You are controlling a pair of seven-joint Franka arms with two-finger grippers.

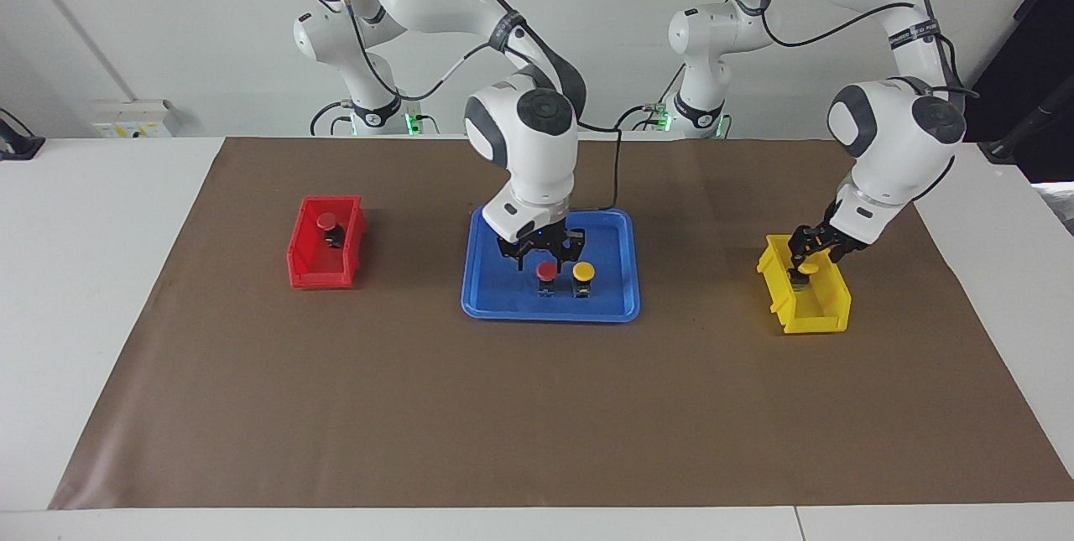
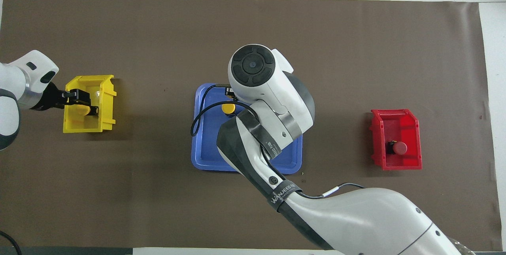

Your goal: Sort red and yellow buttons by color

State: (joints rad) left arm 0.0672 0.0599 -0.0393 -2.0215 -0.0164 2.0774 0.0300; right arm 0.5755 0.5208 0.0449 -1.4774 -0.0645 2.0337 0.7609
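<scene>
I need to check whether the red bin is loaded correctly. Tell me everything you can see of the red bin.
The red bin is a small open-topped box that looks like moulded plastic. It stands upright on the brown mat toward the right arm's end of the table, apart from the blue tray. One red button lies in it, tipped on its side, black base showing. No gripper is at it.

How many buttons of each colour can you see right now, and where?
Red buttons: 2, one in the red bin, one on the tray.
Yellow buttons: 2, one on the tray, one in the yellow bin.
Total: 4.
</scene>
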